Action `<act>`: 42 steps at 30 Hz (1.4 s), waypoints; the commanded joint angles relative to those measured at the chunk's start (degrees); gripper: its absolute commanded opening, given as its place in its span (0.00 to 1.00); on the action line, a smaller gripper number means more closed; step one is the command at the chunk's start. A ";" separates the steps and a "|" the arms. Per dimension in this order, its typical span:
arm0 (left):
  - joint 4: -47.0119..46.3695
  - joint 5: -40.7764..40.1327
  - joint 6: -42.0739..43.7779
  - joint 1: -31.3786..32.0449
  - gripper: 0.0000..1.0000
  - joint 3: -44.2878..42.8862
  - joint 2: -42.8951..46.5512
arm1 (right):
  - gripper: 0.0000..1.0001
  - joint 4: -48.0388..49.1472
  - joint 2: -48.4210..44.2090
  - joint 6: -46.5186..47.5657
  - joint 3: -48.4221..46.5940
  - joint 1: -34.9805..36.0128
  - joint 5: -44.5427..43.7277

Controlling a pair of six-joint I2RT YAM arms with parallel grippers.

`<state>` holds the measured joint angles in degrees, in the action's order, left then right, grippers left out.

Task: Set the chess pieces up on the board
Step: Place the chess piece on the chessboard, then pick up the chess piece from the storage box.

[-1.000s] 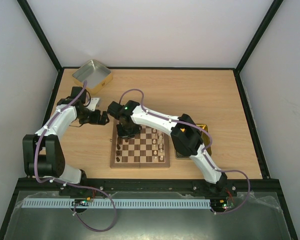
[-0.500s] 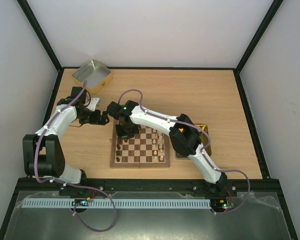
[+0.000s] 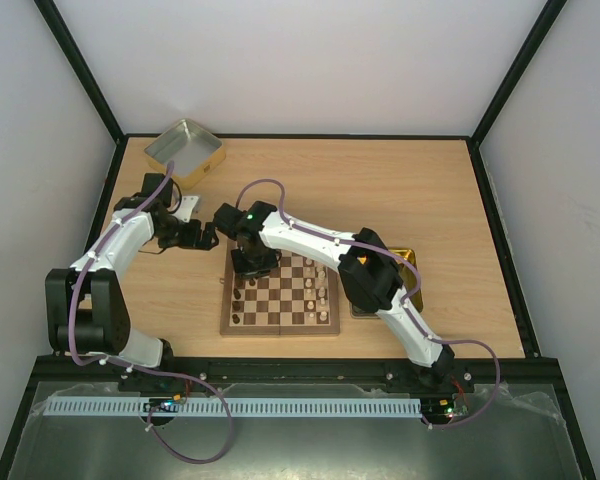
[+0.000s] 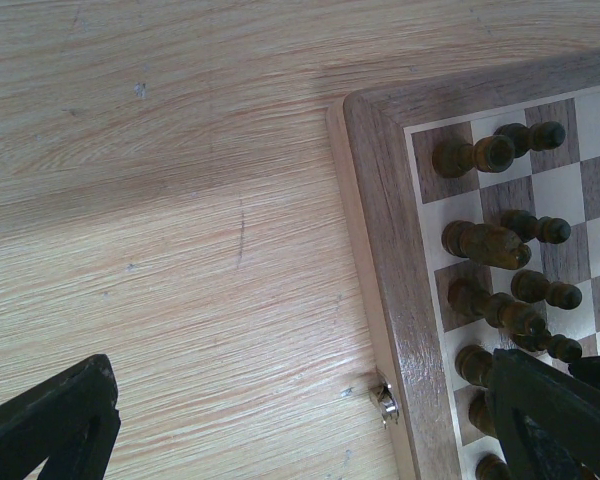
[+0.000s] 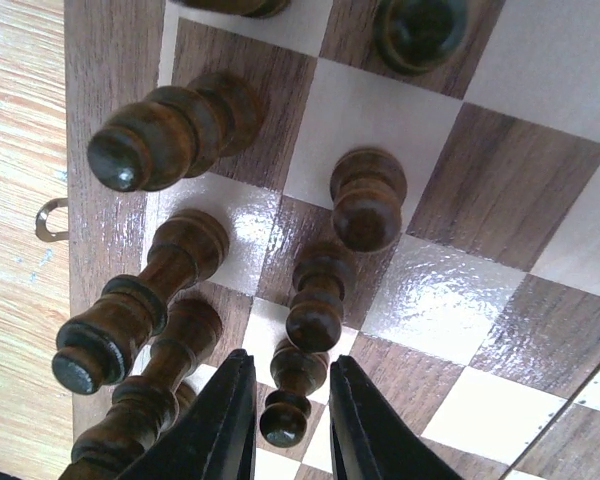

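The board (image 3: 280,329) lies at the table's middle, with dark chess pieces (image 3: 240,296) along its left columns and cream ones (image 3: 321,284) towards its right. My right gripper (image 3: 248,268) hangs over the board's far-left corner. In the right wrist view the right gripper (image 5: 290,362) is slightly open around an upright dark pawn (image 5: 292,400), with a thin gap on each side. More dark pieces (image 5: 170,130) stand around it. My left gripper (image 4: 300,430) is wide open over bare table, just left of the board's rim (image 4: 380,250).
A silver square tin (image 3: 185,150) sits at the far left corner of the table. A yellow-gold tin (image 3: 410,257) lies right of the board, partly under the right arm. A small metal clasp (image 4: 384,400) sticks out of the board's left edge.
The right jaws have parted a little from the dark pawn, which stays standing on its square. Both arms have hardly moved.
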<state>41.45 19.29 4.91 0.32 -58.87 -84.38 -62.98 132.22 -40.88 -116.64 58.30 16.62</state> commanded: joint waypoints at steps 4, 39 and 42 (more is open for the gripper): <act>0.48 0.31 0.14 -0.32 1.00 -0.33 -0.10 | 0.20 -2.78 -2.57 -0.45 -1.89 0.29 -3.08; 0.47 -0.08 0.05 0.52 1.00 0.13 0.13 | 0.21 6.36 -56.76 -5.38 66.96 -33.02 -12.42; 0.54 -0.21 0.06 0.56 1.00 0.24 0.34 | 0.21 8.35 -57.39 -5.61 69.79 -34.66 -10.54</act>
<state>41.45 19.29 4.91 0.49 -58.85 -84.38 -57.47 76.38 -45.69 -49.98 25.26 4.67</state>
